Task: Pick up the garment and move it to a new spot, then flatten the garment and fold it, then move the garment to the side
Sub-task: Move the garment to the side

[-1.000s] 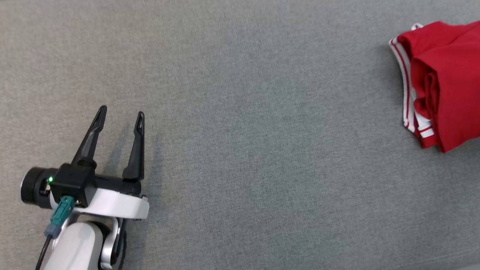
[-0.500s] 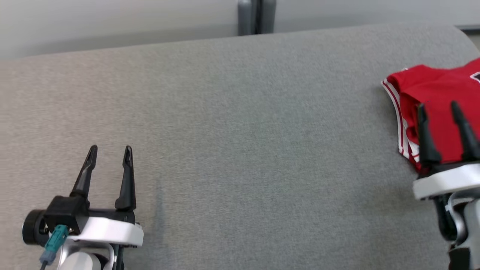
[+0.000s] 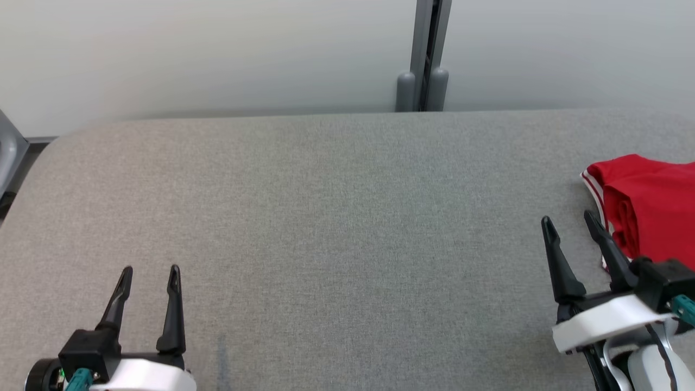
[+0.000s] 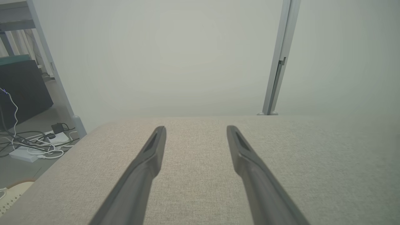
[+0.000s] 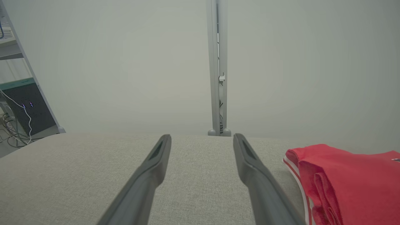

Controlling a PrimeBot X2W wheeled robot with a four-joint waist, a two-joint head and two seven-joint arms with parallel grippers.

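Observation:
The garment (image 3: 651,206) is red with white-striped trim and lies folded in a bundle at the right edge of the grey fabric surface (image 3: 336,217). In the right wrist view the garment (image 5: 350,181) sits just right of my fingers. My right gripper (image 3: 570,224) stands open at the lower right, just left of the garment, with nothing between its fingers. At the lower left my left gripper (image 3: 150,271) is open too and holds nothing. The left wrist view shows the left gripper (image 4: 195,128) over bare fabric.
A pale wall with a grey vertical post (image 3: 426,54) rises behind the surface's far edge. Past the left edge, cables and a white power strip (image 4: 34,147) lie on the floor beside a dark cabinet (image 4: 22,90).
The head camera has tilted up, bringing the far edge, wall and post into view. The right gripper has come into view beside the garment. Both grippers stay open.

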